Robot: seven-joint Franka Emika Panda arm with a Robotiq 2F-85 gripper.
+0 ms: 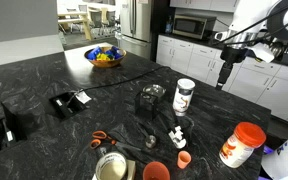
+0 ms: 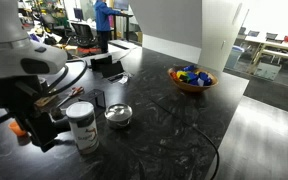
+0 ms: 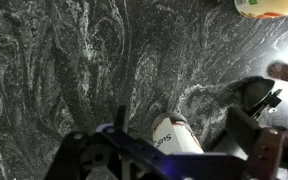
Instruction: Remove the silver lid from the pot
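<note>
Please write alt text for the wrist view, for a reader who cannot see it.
A dark marbled counter seen from above; a white sugar canister stands near the bottom edge, framed by the open gripper.

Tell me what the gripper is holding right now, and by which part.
Nothing. The gripper hangs open and empty, well apart from the silver lid, which sits on the pot.

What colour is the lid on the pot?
Shiny silver; the lid shows best in an exterior view.
</note>
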